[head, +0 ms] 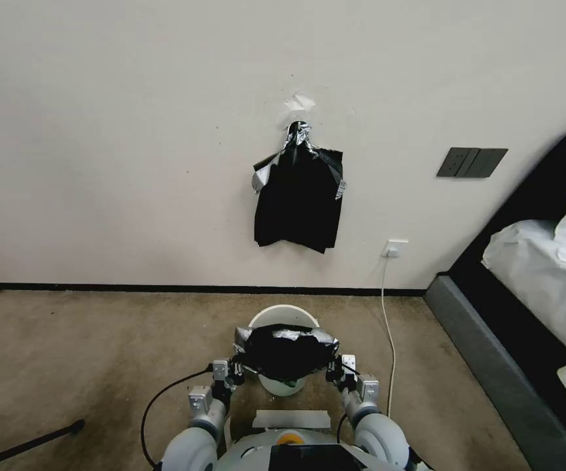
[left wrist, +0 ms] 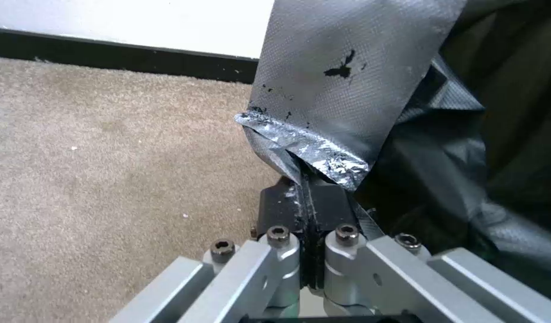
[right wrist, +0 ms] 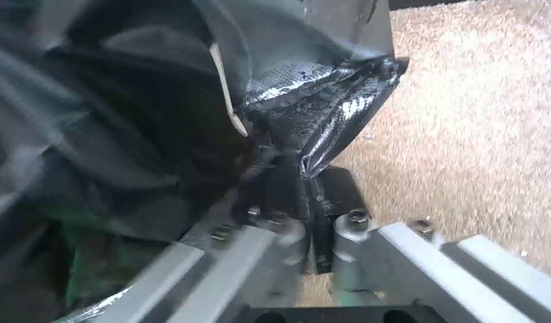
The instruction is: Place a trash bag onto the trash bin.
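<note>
Trash bag (head: pixel 287 353) being held spread over trash bin (head: pixel 283 316), on carpet near the wall.
Left gripper (head: pixel 235 370) and right gripper (head: pixel 332 370) are each clenching a bag edge; no legible writing.

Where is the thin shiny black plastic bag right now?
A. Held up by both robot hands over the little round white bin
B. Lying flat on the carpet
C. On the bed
A: the left hand and right hand each pinch an edge of the thin shiny black plastic bag, stretched over the little round white bin.
</note>
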Robot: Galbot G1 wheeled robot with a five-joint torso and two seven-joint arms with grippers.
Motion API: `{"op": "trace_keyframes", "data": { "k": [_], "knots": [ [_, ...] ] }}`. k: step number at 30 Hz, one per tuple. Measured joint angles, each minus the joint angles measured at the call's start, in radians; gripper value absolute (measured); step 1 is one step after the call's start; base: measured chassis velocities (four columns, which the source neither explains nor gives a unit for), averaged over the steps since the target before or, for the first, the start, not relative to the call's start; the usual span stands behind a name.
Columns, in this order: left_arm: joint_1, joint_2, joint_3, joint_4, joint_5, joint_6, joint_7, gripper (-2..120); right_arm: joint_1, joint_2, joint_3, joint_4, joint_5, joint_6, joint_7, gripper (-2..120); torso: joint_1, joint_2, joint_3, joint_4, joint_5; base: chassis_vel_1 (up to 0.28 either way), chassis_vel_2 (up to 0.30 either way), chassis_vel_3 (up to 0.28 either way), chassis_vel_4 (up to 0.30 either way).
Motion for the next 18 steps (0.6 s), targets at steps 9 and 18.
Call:
{"op": "trace_keyframes", "data": {
  "k": [9, 18],
  "knots": [
    [0.072, 0.002, -0.051, -0.031, 0.025, 0.005, 0.018, 22, -0.087, -0.019, 0.020, 0.061, -0.016, 0.000, -0.001, 39, 0.000, 0.000, 0.000, 0.0000, 0.0001, 0.000, 0.000, 0.000, 0.000],
    [0.173, 0.020, -0.117, -0.078, 0.103, -0.038, 0.066, 59, -0.171, -0.030, 0.059, 0.144, -0.026, 0.012, -0.013, 74, 0.000, 0.000, 0.000, -0.0001, 0.0001, 0.000, 0.000, 0.000, 0.000]
  ]
}}
